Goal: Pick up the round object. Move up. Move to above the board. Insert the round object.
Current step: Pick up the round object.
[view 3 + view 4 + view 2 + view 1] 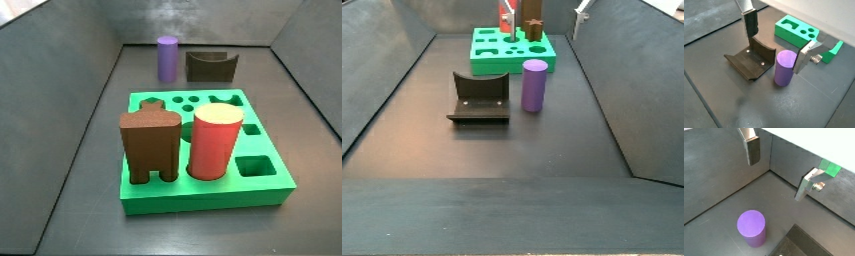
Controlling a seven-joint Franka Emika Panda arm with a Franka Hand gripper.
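Pincer (776, 42) splayed wide, poised above purple cylinder (783, 67)

Standing upright on the counter (422, 120), just beside the fixture (480, 98): the round object (536, 85). Farther back, apart from both: the board (509, 55), with three pieces upright on it. Hovering above the round object, jaws spread: the tool (777, 45).

It looked like a robot lab test cell: a bare dark-grey walled bin (422, 100), with a fixture (480, 98), a green board (201, 150) and the gripper (777, 42) hanging open above the floor.
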